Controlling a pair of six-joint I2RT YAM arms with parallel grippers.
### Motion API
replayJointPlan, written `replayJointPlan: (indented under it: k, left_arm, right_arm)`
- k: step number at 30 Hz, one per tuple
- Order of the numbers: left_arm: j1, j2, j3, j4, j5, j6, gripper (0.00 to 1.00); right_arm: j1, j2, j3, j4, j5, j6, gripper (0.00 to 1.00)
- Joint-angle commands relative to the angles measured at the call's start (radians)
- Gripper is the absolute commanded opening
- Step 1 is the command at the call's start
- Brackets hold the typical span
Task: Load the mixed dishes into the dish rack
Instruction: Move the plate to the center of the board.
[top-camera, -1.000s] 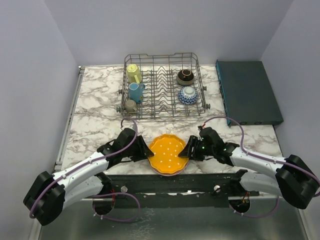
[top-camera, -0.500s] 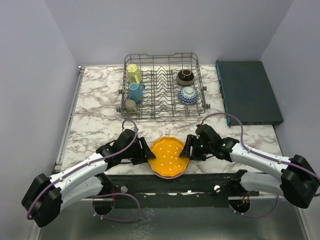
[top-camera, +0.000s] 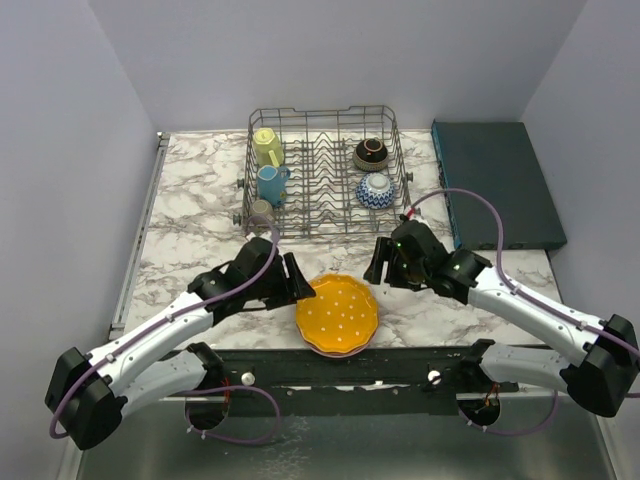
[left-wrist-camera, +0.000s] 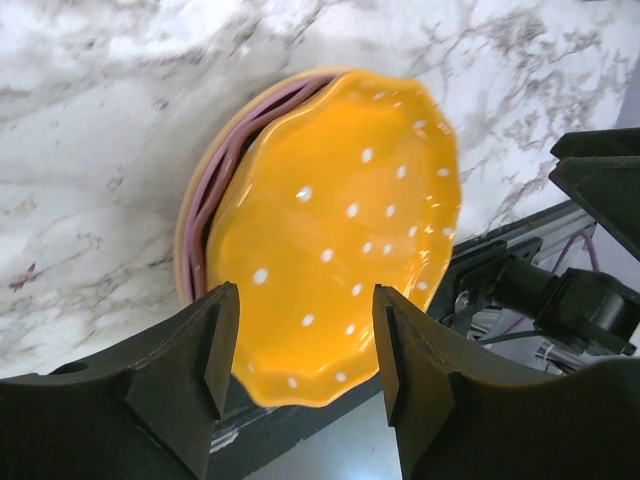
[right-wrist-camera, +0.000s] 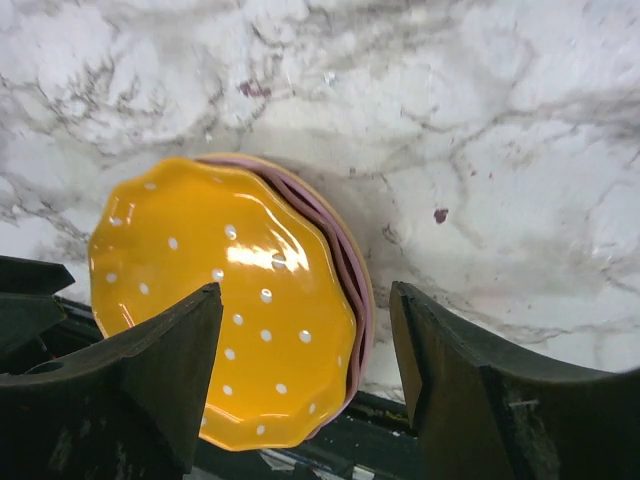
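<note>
1. An orange white-dotted scalloped plate (top-camera: 338, 310) is being carried by a stack of pink plates (top-camera: 335, 351) at the near edge of the marble surface (top-camera: 190, 200). It is sitting tilted and shifted off the stack's centre.
2. The left gripper (top-camera: 303, 288) is being held just beside the plate's left rim. Its jaws are being held spread and are not clamped on anything; whether the tips are touching the rim cannot be told.
3. The right gripper (top-camera: 376, 265) is being held above the surface, to the far right of the plate and apart from it, with its jaws released and wide.
4. In the dish rack (top-camera: 320, 111), at the far middle, a yellow mug (top-camera: 267, 146), a blue mug (top-camera: 270, 183) and a grey-olive mug (top-camera: 261, 211) are being held on the left side. A dark brown bowl (top-camera: 371, 152) and a blue-white bowl (top-camera: 375, 189) are being held on the right.
5. A flat dark teal box (top-camera: 495, 185) is lying to the right of the rack.
</note>
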Motion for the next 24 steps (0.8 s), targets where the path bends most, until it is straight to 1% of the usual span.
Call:
replayJointPlan:
  k: [1,4,8,11,18,24]
  left_arm:
    - [-0.003,0.061,0.113,-0.016,-0.055,0.064,0.61]
    - [-0.003,0.103,0.16,-0.017,-0.062,0.085,0.62]
    - [0.001,0.147,0.218,-0.017,-0.086,0.119,0.63]
    - [0.008,0.191,0.257,-0.016,-0.109,0.146,0.66]
    - [0.08,0.311,0.341,-0.001,-0.089,0.191,0.68]
    - [0.168,0.387,0.364,0.053,-0.021,0.117,0.71]
  right_arm:
    - [0.007,0.021,0.121,-0.102,0.172,-0.103,0.74]
    - [0.007,0.05,0.201,-0.155,0.249,-0.145,0.74]
    - [0.005,0.068,0.276,-0.185,0.322,-0.205,0.74]
    - [0.004,0.081,0.323,-0.199,0.366,-0.235,0.75]
    - [-0.003,0.102,0.387,-0.199,0.393,-0.279,0.75]
    - [-0.004,0.107,0.382,-0.19,0.383,-0.282,0.75]
